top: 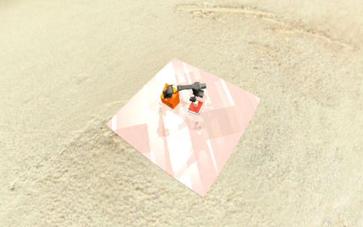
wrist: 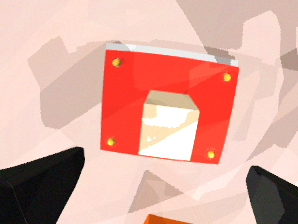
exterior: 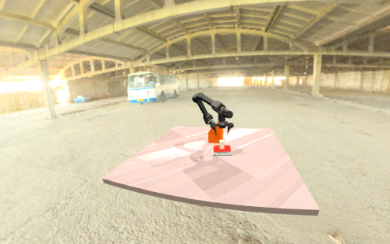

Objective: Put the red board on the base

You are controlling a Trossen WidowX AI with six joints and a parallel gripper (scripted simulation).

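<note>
Red board [top: 194,108] [exterior: 217,149] [wrist: 125,105]: gold pins at 2, 4, 8, 10 o'clock | pincer [top: 195,99] [exterior: 222,133] [wrist: 169,168]: fingers apart, holding nothing | lettering: none legible

The place was a big, disused-looking industrial hall, something like an old depot or warehouse. Arched beams [exterior: 136,24] carried a ribbed roof [exterior: 215,16], and bare pillars [exterior: 48,90] [exterior: 317,75] stood at left and right. A white-and-blue bus [exterior: 152,87] was parked on the far left of the rough, dusty floor [exterior: 77,146] [top: 53,55], and bright light came through openings [exterior: 230,81] in the far wall.
</note>
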